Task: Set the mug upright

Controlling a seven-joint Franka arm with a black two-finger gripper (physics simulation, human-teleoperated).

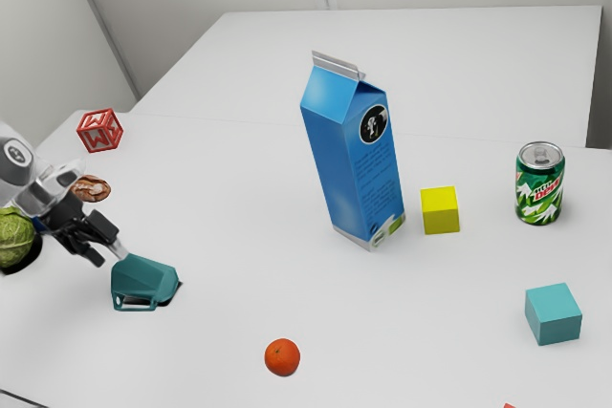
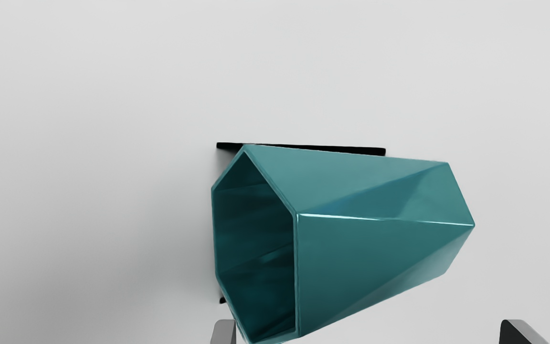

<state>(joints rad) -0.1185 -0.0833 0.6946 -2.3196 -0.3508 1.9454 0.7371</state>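
Observation:
In the exterior view my gripper (image 1: 103, 245) hangs low at the left, just beside the teal mug (image 1: 143, 279). The mug lies tipped on its side, its handle toward the front of that view. Seen from the wrist, the mug (image 2: 361, 239) shows its open mouth at one end and its narrower base at the other. My gripper (image 2: 368, 332) is open, its fingertips wide apart, one close to the mug's rim and the other out past its base end. Whether a finger touches the mug, I cannot tell.
A cabbage (image 1: 14, 238), a brown item (image 1: 91, 188) and a red block (image 1: 100, 130) are near the arm. An orange (image 1: 282, 357) sits toward the front. Farther off stand a tilted blue carton (image 1: 354, 155), a yellow cube (image 1: 440, 210), a green can (image 1: 540, 184) and a teal cube (image 1: 553, 314).

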